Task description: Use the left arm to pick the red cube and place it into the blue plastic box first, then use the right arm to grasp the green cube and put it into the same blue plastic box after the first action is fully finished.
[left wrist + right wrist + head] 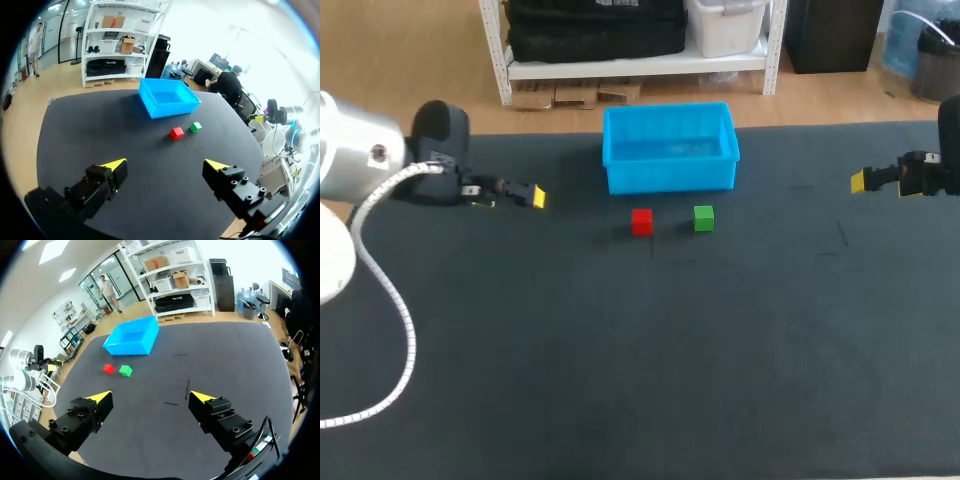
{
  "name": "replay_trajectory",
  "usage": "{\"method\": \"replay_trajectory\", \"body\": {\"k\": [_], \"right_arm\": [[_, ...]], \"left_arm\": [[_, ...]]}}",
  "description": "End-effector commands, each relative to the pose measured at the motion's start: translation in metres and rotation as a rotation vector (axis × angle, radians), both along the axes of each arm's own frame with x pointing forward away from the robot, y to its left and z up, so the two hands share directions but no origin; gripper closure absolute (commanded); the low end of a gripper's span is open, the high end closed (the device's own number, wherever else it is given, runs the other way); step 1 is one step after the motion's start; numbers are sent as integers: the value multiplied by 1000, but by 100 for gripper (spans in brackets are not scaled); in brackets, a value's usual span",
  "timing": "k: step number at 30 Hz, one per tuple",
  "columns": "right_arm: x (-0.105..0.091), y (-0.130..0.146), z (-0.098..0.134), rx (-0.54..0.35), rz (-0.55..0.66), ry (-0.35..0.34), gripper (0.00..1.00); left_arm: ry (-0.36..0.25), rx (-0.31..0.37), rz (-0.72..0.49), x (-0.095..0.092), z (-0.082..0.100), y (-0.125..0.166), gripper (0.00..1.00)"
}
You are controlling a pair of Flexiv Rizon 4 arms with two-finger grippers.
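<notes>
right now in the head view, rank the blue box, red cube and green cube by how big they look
1. blue box: by far the largest
2. red cube and green cube: they look alike in size, so no ranking between them

Left arm (360, 150): silver shell, black wrist, white ribbed cable (412, 345). Left gripper (166, 165), right gripper (151, 397): black screwed fingers, yellow tips.

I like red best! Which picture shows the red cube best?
The head view: it looks down on the red cube, nothing blocking. Both wrist views show it too, but from a slant, farther off.
</notes>
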State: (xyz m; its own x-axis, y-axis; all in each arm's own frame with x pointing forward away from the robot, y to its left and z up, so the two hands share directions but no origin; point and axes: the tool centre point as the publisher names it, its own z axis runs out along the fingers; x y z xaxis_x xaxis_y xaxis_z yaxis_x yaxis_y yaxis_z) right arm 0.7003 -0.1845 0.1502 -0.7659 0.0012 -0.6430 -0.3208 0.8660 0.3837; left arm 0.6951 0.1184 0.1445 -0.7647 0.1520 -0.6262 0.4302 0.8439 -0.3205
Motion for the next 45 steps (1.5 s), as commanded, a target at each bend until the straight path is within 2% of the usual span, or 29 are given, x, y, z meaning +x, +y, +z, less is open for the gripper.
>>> {"method": "replay_trajectory", "body": {"k": [1,9,12,14,45], "right_arm": [[0,0,0,0,1,0,0],[0,0,0,0,1,0,0],[0,0,0,0,1,0,0],[0,0,0,0,1,0,0],[0,0,0,0,1,0,0]], "left_arm": [[34,131,53,8,-4,-20,0],[82,192,51,6,-16,-46,0],[100,178,37,4,-17,-55,0],[131,122,17,2,-15,-60,0],[130,143,19,3,-17,-66,0]]}}
